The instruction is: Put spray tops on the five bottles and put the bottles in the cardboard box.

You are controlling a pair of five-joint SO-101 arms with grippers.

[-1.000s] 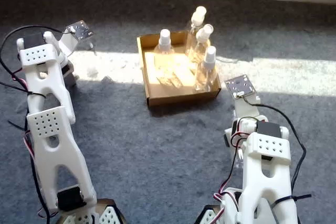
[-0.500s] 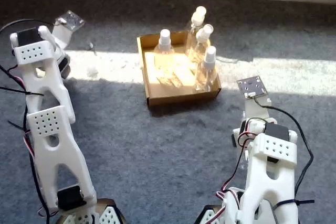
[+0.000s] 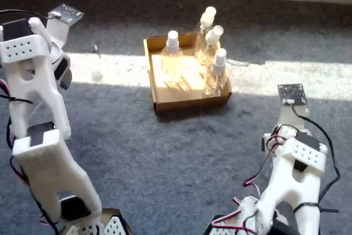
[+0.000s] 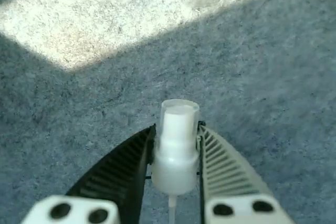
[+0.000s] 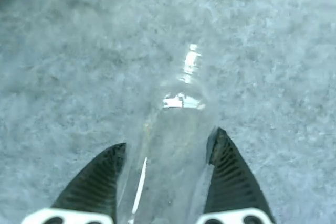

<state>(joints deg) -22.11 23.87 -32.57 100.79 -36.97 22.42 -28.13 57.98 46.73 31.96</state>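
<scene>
A white spray top point(image 4: 175, 145) sat clamped between the closed fingers of the left gripper point(image 4: 176, 128), held above grey carpet point(image 4: 273, 66). A clear bottle point(image 5: 168, 150) lay gripped lengthwise in the right gripper point(image 5: 169, 139), its neck pointing away. Four topped bottles point(image 3: 215, 72) stood in the box point(image 3: 165, 102), well apart from both arms.

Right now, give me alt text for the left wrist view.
The left gripper grips a white spray top between its fingers. Behind it lies grey carpet crossed by a sunlit patch.
</scene>
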